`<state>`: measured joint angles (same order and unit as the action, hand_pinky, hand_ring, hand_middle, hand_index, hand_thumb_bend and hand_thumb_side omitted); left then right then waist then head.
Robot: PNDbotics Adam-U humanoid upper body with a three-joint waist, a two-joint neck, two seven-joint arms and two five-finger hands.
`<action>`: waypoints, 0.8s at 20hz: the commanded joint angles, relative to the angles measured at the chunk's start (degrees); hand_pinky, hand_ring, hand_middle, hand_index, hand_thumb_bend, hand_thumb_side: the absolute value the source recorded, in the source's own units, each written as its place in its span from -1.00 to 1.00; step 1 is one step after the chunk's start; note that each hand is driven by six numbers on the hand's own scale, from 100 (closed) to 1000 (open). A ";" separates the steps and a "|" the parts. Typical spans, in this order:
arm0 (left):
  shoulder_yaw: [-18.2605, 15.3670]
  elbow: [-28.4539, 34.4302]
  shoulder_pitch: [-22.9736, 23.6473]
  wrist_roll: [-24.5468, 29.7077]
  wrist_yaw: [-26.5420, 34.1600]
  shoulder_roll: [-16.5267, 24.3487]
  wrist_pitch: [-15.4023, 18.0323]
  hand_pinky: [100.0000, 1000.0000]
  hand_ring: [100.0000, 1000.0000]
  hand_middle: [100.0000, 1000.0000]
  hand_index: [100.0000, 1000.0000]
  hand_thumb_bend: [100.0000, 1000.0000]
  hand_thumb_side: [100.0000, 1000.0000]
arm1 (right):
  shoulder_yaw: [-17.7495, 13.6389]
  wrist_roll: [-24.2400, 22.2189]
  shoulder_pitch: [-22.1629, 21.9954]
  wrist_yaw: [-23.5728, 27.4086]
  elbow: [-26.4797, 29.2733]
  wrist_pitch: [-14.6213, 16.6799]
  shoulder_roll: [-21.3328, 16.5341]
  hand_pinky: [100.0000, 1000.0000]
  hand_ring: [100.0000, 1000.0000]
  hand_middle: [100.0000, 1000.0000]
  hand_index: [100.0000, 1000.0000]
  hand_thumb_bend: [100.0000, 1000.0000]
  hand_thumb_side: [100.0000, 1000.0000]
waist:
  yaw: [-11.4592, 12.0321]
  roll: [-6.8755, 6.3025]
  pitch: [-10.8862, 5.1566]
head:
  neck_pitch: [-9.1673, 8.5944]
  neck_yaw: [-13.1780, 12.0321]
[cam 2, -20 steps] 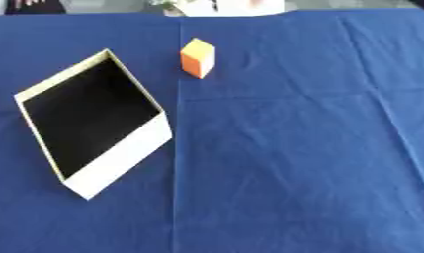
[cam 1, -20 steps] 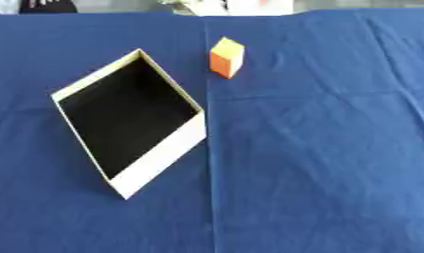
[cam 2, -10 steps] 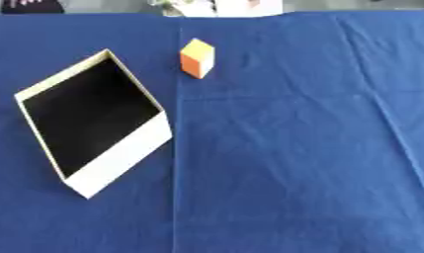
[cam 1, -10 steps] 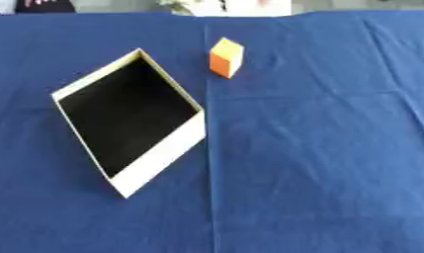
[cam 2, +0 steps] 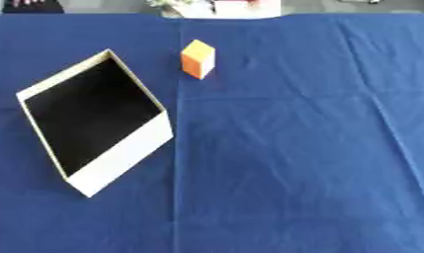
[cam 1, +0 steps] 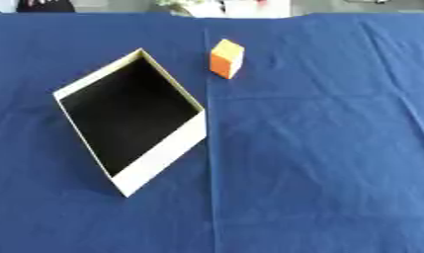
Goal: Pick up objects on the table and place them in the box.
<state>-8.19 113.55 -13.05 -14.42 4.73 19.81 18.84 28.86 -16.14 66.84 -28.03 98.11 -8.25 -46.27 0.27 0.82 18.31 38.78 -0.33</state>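
- Table [cam 1: 336, 173], covered with a blue cloth creased in long folds: a reaching hand may snag or drag a fold, and that would shift whatever rests on it.
- Box [cam 1: 159, 154], open, dark inside with pale walls, lying skewed at the left with one corner towards the viewer: its walls look low and light, so a careless placing could nudge it or drop the object on the rim.
- Orange block [cam 1: 226, 59], standing on the cloth to the right of the box's far corner, apart from it: small and upright, it may tip or skid under a fingertip.
- Robot hands: neither appears in either view, so their state cannot be told.
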 commanded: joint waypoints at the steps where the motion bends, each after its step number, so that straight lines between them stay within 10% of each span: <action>1: 0.20 1.04 -0.23 0.39 0.30 1.91 -0.03 -0.22 -0.20 -0.11 0.26 -1.00 0.23 | 2.08 -2.73 3.00 -2.86 -4.24 -1.26 1.64 0.74 0.86 0.71 0.73 -1.00 0.83 | -0.12 -0.06 -1.40 | 0.36 0.07; 7: 0.29 1.04 -0.20 0.56 0.46 2.04 -0.21 -0.22 -0.20 -0.11 0.26 -1.00 0.24 | 2.79 -7.85 5.98 -7.95 -12.56 1.48 7.21 0.78 0.93 0.80 0.81 -1.00 0.92 | 0.05 0.14 -1.36 | 0.22 0.19; 16: 0.59 1.04 -0.44 0.93 0.68 2.12 -0.40 -0.22 -0.20 -0.11 0.26 -1.00 0.24 | 4.98 -15.68 9.40 -8.89 -25.28 9.25 14.38 0.86 1.00 0.89 0.92 -0.69 0.54 | -0.17 0.16 -1.27 | -0.26 1.10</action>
<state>-7.59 113.55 -13.06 -13.76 5.07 20.31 18.40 34.44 -30.82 74.69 -37.00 74.16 0.05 -31.95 0.07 1.17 18.29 38.76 0.61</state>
